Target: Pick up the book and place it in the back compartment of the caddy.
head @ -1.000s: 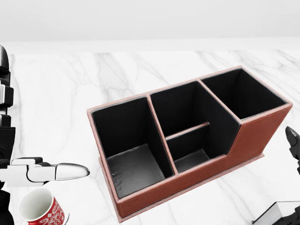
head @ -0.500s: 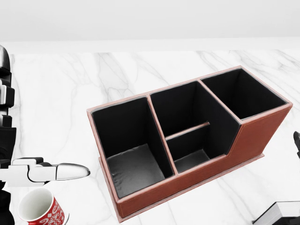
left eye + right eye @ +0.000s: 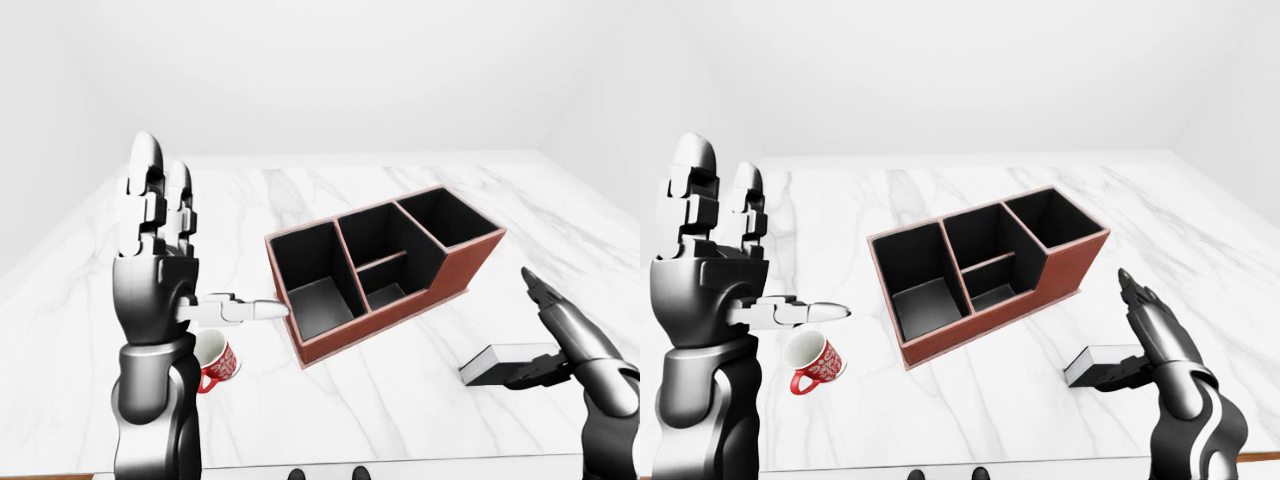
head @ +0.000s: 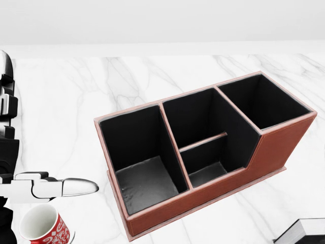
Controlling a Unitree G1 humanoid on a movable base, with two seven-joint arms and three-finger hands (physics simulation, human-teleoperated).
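Still early: book [image 3: 1102, 364] flat on marble table [image 3: 400, 400], right of caddy [image 3: 380, 270], not lifted. Right hand [image 3: 1145, 345] spread, fingers [image 3: 1118, 378] at book, not gripping. Left hand [image 3: 160, 250] spread, idle. Compartments empty.

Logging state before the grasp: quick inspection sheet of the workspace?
Surface: white marble table.
Job's things: book lying flat at the right-eye view's lower right; brown caddy, all compartments empty.
Clutter: red-and-white mug standing upright beside the caddy.
Grippers: left robot hand raised, fingers open, holding nothing; right robot hand open at the book, not closed round it.
Cables: nothing seen.
Surroundings: plain white walls.
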